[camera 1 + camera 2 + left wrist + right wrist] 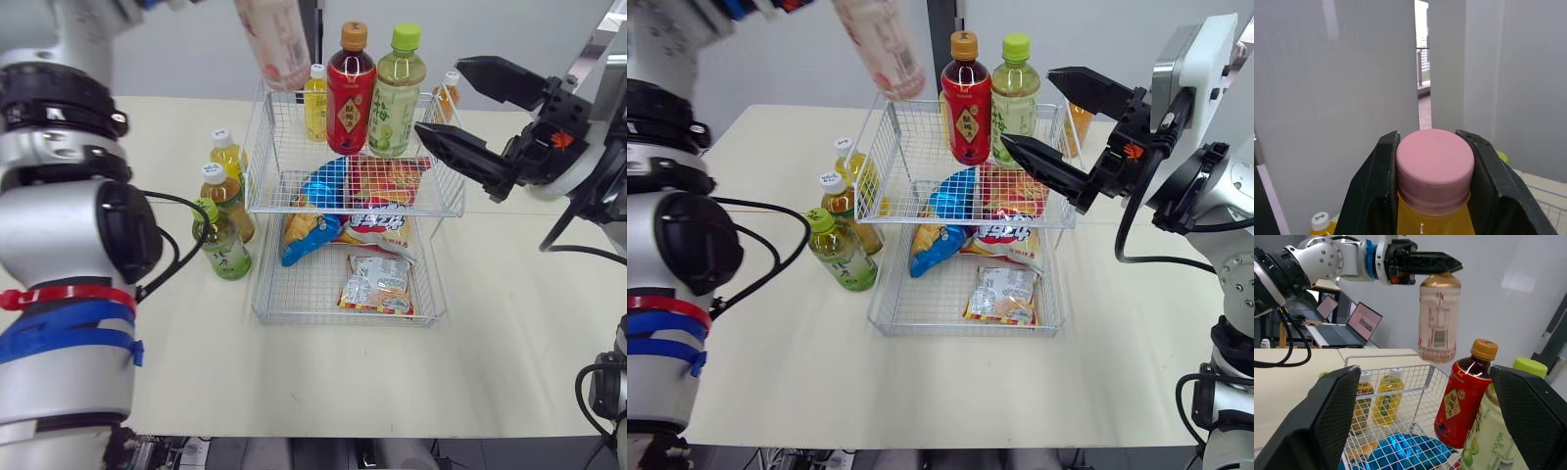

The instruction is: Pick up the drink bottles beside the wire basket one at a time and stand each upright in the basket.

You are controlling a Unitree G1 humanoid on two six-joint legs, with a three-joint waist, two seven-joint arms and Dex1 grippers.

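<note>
Risk: the pink-capped bottle [1439, 328] hangs tilted, high over the back left corner of the wire basket [263, 137], gripped at the neck alone; lowered like this its base could catch the rim wire or bump the small yellow bottle [314, 103] just below, then tip or slip out. Left claw [1430, 142] is clamped on that bottle, fingers hard against both sides of the cap. Right claw [1028, 108] gapes wide by the basket's right side, near the green tea bottle [397, 93], holding nothing; three bottles [227, 201] wait on the surface [490, 323] left of the basket.
</note>
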